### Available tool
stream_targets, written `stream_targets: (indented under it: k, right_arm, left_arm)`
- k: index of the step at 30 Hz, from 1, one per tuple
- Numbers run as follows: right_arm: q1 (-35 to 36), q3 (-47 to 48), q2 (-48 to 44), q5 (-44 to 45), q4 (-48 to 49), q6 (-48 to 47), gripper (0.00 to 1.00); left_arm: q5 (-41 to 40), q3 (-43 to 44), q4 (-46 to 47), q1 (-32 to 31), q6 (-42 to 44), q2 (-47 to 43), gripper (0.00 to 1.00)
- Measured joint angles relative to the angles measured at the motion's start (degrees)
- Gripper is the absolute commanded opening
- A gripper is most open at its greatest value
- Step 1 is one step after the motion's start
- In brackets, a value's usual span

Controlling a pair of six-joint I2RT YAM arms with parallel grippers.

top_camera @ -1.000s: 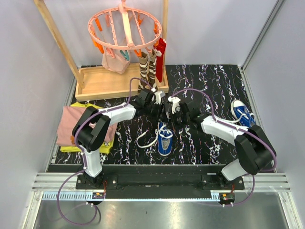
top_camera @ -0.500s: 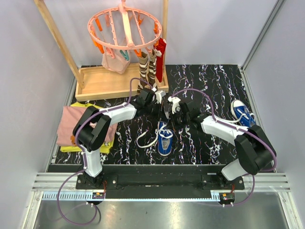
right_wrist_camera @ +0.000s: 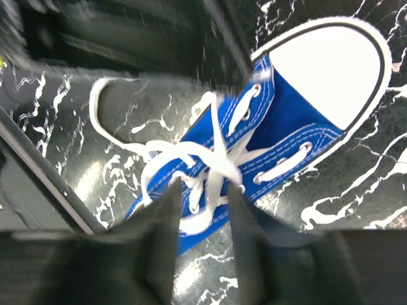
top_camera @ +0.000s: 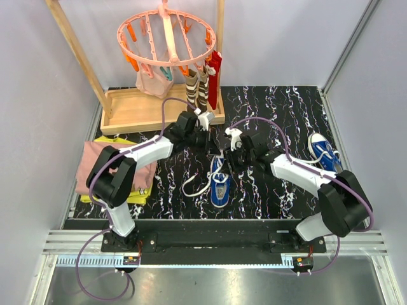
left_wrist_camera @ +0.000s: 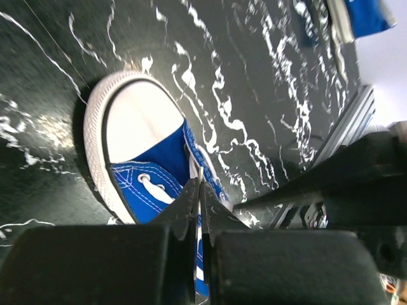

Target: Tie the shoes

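A blue sneaker [top_camera: 219, 183] with a white toe cap lies mid-table, its white laces [top_camera: 196, 185] trailing to the left. My left gripper [top_camera: 213, 142] sits just behind the shoe. In the left wrist view its jaws [left_wrist_camera: 199, 185] are shut on a thin white lace above the shoe [left_wrist_camera: 149, 159]. My right gripper [top_camera: 227, 159] hovers over the shoe's laced top. In the right wrist view its fingers [right_wrist_camera: 170, 210] stand apart around the crossed laces [right_wrist_camera: 213, 166] of the shoe [right_wrist_camera: 299, 121], blurred. A second blue sneaker [top_camera: 323, 150] lies at the far right.
A wooden rack tray [top_camera: 137, 109] with a pink peg hanger [top_camera: 166, 35] and hanging striped socks [top_camera: 198, 89] stands at the back left. Folded pink and yellow cloths [top_camera: 92, 166] lie at the left edge. The metal rail [top_camera: 216, 241] runs along the near edge.
My left gripper has lifted a little, holding the lace. My right gripper has shifted slightly over the shoe.
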Motion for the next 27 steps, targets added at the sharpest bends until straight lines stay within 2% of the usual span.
stream_targets:
  k: [4,8,11,17,19,23,27]
  right_arm:
    - [0.0,1.16,-0.2,-0.44,-2.8,-0.76,0.55]
    - [0.0,4.39,-1.46,-2.34,-7.67,-5.16,0.81]
    - [0.0,7.13,-2.8,-5.11,-10.56,-10.05,0.91]
    - [1.9,11.87,-2.82,-9.27,-12.83,-16.76,0.93]
    - [5.05,12.96,-1.49,-8.83,-12.66,-17.59,0.92]
    - [16.31,15.15,4.7,-5.75,-10.05,-18.4,0.86]
    - [22.99,15.67,11.74,-1.36,-6.38,-18.21,0.81]
  left_arm:
    - [-0.2,-0.07,0.7,0.59,0.02,-1.2,0.0]
    - [-0.24,-0.57,0.46,1.03,0.09,-1.25,0.0]
    - [-0.04,-1.05,0.39,1.95,0.2,-1.25,0.0]
    - [0.61,-2.47,0.24,6.03,0.57,-1.22,0.0]
    - [1.25,-2.6,-0.04,6.71,0.85,-1.03,0.0]
    - [3.58,-2.6,-0.11,6.8,1.75,0.22,0.0]
    - [5.07,-2.64,-0.31,6.95,2.12,1.92,0.0]
